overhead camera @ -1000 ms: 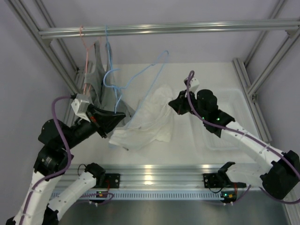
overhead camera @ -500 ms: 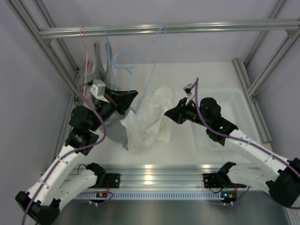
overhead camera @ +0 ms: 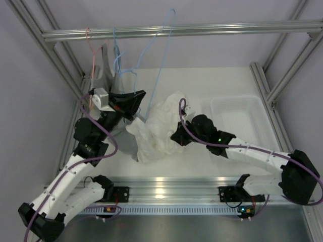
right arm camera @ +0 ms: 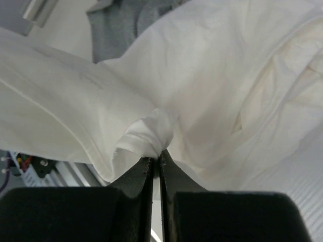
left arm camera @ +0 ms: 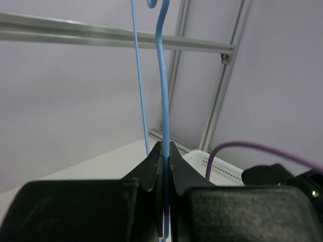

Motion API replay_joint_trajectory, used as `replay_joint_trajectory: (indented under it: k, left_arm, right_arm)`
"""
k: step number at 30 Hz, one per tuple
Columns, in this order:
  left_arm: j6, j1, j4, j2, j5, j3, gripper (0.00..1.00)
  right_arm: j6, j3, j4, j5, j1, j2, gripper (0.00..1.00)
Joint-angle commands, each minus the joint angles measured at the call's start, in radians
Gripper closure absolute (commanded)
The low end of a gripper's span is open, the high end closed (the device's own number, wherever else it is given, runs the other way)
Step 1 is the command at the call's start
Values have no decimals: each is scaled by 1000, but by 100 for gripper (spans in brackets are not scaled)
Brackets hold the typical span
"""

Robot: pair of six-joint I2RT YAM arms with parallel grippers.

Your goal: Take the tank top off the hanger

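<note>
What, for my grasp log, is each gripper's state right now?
Left gripper: shut on the blue hanger.
Right gripper: shut on the white tank top.

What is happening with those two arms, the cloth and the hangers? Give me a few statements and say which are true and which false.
1. The left tool is shut on the blue hanger. True.
2. The right tool pinches a fold of the white tank top. True.
3. The white tank top lies inside the white bin. False: it is heaped on the table, outside the bin.
4. The pink hanger lies flat on the table. False: it hangs from the rail.
</note>
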Motion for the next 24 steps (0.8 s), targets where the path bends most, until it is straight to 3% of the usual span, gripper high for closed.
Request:
replay_joint_trajectory:
  k: [1,5,8,13,24]
  left_arm:
    - [39,-3,122,-51,-127,97,100]
    - [55,-3,-8,-6,-164,287,100]
    - [32,-1,-140,15,-144,333,100]
    - [-27,-3,-379,-54,-130,265,100]
    - [-51,-3,-933,-221,-82,232,100]
  right_arm:
    - [-4,-8,-41,120,16,86,100]
    - [36,-57,34,126,16,119,100]
    - [51,-65,45,131,16,74,100]
    - [24,7,-104,352,12,-16,100]
    - [13,34,-147,367,-46,69,100]
